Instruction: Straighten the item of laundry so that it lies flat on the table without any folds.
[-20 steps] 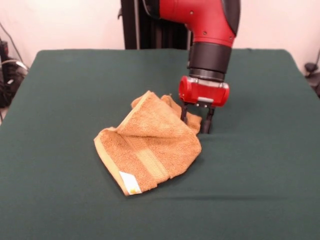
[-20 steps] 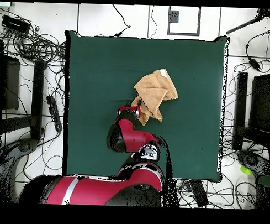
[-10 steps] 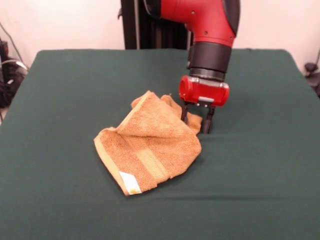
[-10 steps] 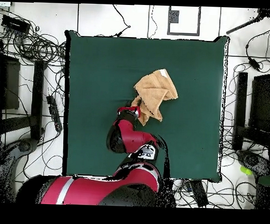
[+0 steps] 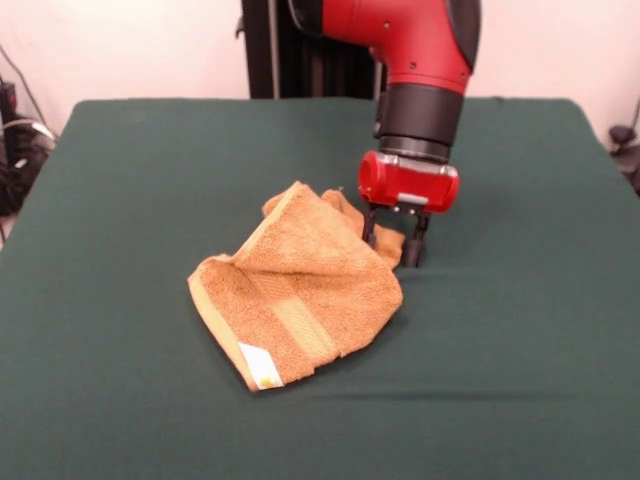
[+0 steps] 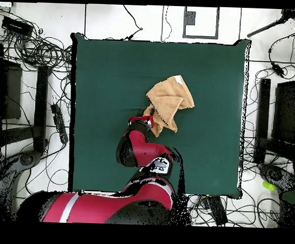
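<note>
The wide dark green felt surface (image 5: 520,330) and the crumpled orange-tan terry towel (image 5: 300,290) haven't shifted this past second. The red arm's jaws (image 5: 395,243) remain parted astride its far corner, so nothing is flattened yet.

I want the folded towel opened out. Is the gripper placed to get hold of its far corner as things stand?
Probably yes: the gripper is down at the towel, its fingers either side of the far corner; nothing blocks it.
</note>
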Controlling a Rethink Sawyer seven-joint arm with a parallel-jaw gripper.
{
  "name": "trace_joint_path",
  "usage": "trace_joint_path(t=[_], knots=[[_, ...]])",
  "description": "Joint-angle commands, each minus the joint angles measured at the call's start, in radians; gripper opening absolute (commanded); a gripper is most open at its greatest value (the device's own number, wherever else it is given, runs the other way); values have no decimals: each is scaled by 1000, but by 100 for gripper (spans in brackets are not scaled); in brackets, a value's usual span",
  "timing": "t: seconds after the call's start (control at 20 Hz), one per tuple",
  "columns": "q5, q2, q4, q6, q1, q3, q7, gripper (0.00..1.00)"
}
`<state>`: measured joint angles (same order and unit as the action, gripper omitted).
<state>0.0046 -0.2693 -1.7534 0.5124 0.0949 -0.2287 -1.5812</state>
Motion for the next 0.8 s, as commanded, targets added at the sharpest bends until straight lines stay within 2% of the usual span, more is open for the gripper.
trace_joint_path(t=[0.05,0.4,0.6,0.8], knots=[[133,151,161,-138,-1,136,-183,100],[216,-185,-91,-409,75,163,-281,100],[254,-304,-136,-530,145,134,-279,100],[291,-374,-177,-570,166,154,-316,100]])
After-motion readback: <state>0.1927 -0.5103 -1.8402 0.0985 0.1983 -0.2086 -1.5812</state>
